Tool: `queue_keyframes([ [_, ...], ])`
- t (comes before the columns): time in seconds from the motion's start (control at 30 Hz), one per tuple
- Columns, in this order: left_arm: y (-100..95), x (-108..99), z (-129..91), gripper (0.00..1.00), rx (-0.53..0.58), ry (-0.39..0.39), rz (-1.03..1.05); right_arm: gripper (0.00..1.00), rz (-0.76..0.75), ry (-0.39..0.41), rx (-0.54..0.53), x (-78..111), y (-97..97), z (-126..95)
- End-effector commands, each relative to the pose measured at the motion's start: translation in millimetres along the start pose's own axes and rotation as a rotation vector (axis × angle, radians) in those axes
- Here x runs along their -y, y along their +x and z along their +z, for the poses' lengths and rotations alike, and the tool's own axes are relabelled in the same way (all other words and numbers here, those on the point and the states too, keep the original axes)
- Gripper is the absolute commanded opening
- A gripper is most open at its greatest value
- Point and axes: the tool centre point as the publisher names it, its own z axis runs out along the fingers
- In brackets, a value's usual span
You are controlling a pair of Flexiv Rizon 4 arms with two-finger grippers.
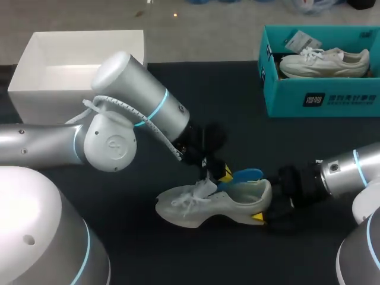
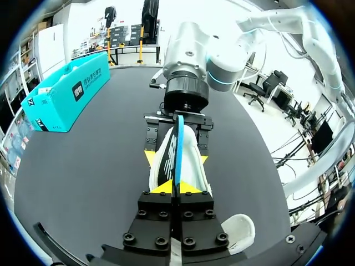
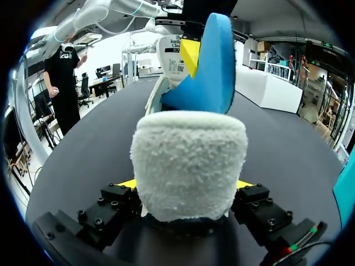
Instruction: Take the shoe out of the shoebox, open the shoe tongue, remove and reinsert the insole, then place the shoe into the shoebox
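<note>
White box (image 1: 35, 89): open, at the far left of the table (image 1: 249, 119), well apart from the work.

Left gripper (image 1: 221, 173): its 2 yellow-tipped fingers are pressed flat against each other on the thin edge of the insole, just above the shoe's opening.

Insole (image 1: 246, 174): blue and thin. It stands on edge and rises out of the shoe, with its lower part down inside.

Insole handling: it looks light, soft and bendy, so it will likely flop or buckle if pushed from one end. A pinch near the middle of the edge seems the safest hold, and it should be fed in toe end first.

Shoe (image 1: 208, 205): white, with loose laces. It rests on its sole on the table near the front middle, toe to the left and heel to the right, and it is outside the shoebox.

Shoe handling: probably light, with a firm sole and a soft upper that gives under pressure. The fleecy heel collar may compress and slip. Heel and sole look like the stiffest places to grip, while laces and tongue are poor ones.

Right gripper (image 1: 261, 211): its 2 fingers clasp the shoe's heel from both sides and steady it.

Shoebox (image 1: 320, 95): teal and open, at the far right, well apart from the shoe.

Second shoe (image 1: 323, 62): white, lying inside the shoebox.
</note>
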Motion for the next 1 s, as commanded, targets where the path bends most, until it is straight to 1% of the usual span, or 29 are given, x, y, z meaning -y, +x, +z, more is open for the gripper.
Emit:
queue_keyframes([
  [0.03,4.3,-1.5,1.8,0.00,-0.014,0.050,0.022,0.00,0.000,0.003,0.003,2.0,1.3,5.7],
  [0.13,5.2,6.8,10.4,0.00,-0.031,0.050,0.042,0.00,0.000,0.003,0.003,2.0,1.3,5.7],
  [0.2,5.4,8.8,14.6,0.00,-0.035,0.043,0.046,0.00,0.000,0.003,0.003,2.0,1.3,5.7],
  [0.23,5.8,9.2,15.5,0.22,-0.038,0.040,0.047,0.00,0.000,0.003,0.003,2.0,1.3,5.7],
  [0.27,6.0,9.1,15.9,0.42,-0.039,0.038,0.047,0.00,0.000,0.003,0.003,2.0,1.3,5.7],
  [0.3,6.7,8.9,15.7,0.47,-0.039,0.037,0.047,0.00,0.000,0.003,0.003,2.0,1.3,5.7],
  [0.33,7.5,8.2,14.8,0.56,-0.039,0.037,0.046,0.00,0.000,0.003,0.003,2.0,1.3,5.7],
  [0.37,8.2,7.2,13.5,0.73,-0.035,0.033,0.043,0.00,0.000,0.003,0.003,2.0,1.3,5.7],
  [0.4,8.4,6.0,12.2,0.77,-0.028,0.027,0.038,0.00,0.000,0.003,0.003,2.0,1.3,5.7],
  [0.43,8.7,4.7,11.1,0.95,-0.020,0.013,0.034,0.00,0.000,0.003,0.003,2.0,1.3,5.7],
  [0.5,8.8,1.9,10.2,0.98,-0.016,-0.002,0.028,0.00,0.000,0.003,0.003,2.0,1.3,5.7],
  [0.57,8.3,-1.2,11.5,0.97,-0.007,-0.029,0.018,0.00,0.000,0.003,0.003,2.0,1.3,5.7],
  [0.7,7.3,-5.3,18.5,0.94,0.006,-0.059,0.004,0.00,0.000,0.003,0.003,2.0,1.3,5.7],
  [0.8,5.9,-6.7,23.5,0.91,0.013,-0.067,0.002,0.00,0.000,0.003,0.003,2.0,1.3,5.7],
  [0.87,5.7,-6.6,26.4,0.91,0.015,-0.066,0.003,0.00,0.000,0.003,0.003,2.0,1.3,5.7],
  [0.9,5.9,-6.3,28.2,0.91,0.023,-0.081,0.004,0.00,0.000,0.003,0.003,2.0,1.3,5.7],
  [1.0,7.5,-4.8,30.7,0.89,0.037,-0.072,0.018,0.00,0.000,0.003,0.003,2.0,1.3,5.7],
])
